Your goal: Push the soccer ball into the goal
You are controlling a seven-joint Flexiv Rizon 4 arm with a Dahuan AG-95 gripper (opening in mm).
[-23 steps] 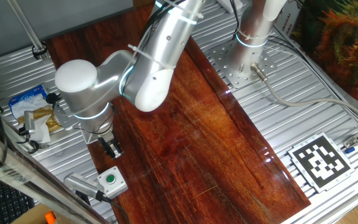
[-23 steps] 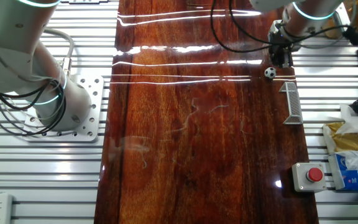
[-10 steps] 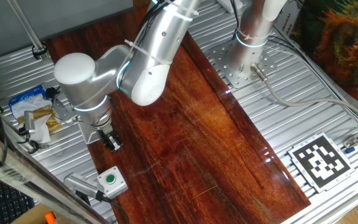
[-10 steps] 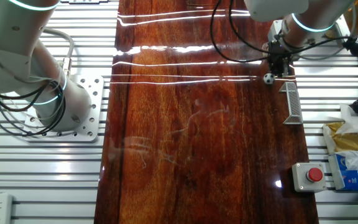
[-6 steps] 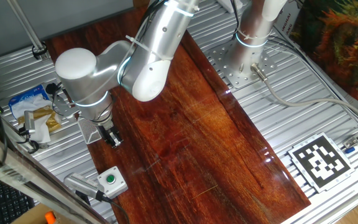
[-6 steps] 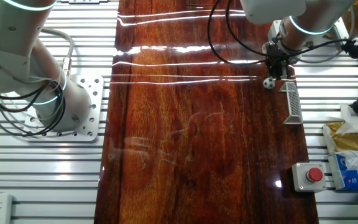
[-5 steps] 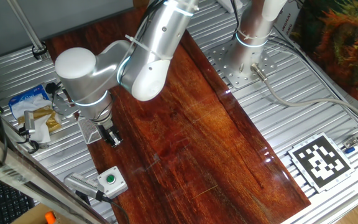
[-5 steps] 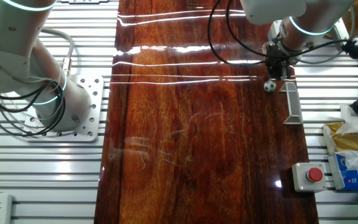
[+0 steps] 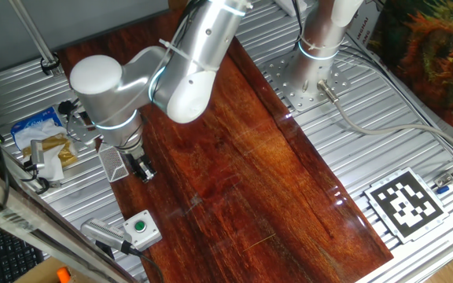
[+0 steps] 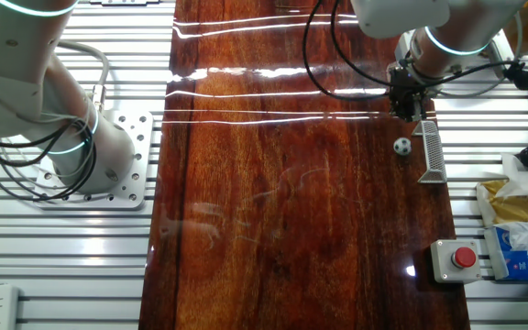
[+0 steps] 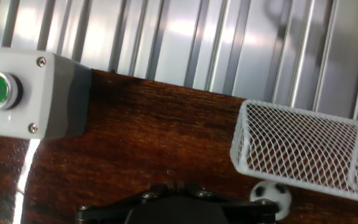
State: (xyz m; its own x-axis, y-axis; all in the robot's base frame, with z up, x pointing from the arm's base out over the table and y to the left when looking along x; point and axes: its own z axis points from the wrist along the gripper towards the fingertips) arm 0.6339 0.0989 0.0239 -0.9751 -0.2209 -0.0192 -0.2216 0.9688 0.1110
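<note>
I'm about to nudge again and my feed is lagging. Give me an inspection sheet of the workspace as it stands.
Surface: glossy dark red wooden board with glare streaks, set on a ribbed metal table.
Job's things: tiny black-and-white soccer ball on the board, just beside the open face of the small white mesh goal, not clearly inside it.
Clutter: grey box with a green button; box with a red button; blue-and-white packets; black-and-white marker tag.
Grippers: gripper low over the board, next to the ball and apart from it; it is shut.
Cables: black cables loop over the board's far end; grey cable across the table.
Surroundings: silver arm base.
</note>
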